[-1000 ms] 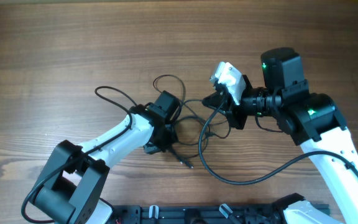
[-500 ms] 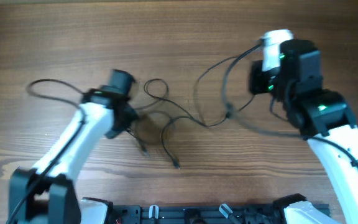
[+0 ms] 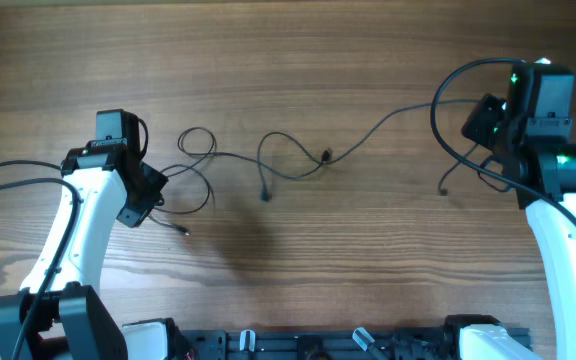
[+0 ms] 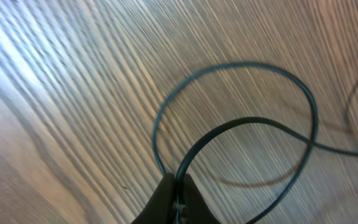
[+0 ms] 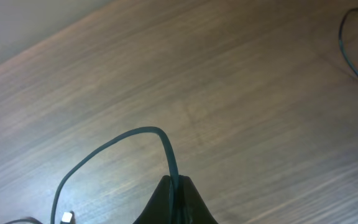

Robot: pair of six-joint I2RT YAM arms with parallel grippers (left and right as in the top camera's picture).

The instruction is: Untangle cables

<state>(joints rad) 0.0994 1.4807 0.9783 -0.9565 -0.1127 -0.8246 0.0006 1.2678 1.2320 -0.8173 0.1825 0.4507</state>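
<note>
With the left gripper and right gripper each pinched shut on one of the cables, which stretch between the claws with loops bunched just beside the left one, the spreading step looks in hand; next, those loops likely need teasing apart.

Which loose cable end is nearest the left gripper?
The cable end just below and right of the left gripper. The other ends lie farther right: two at mid-table, one by the right arm.
</note>
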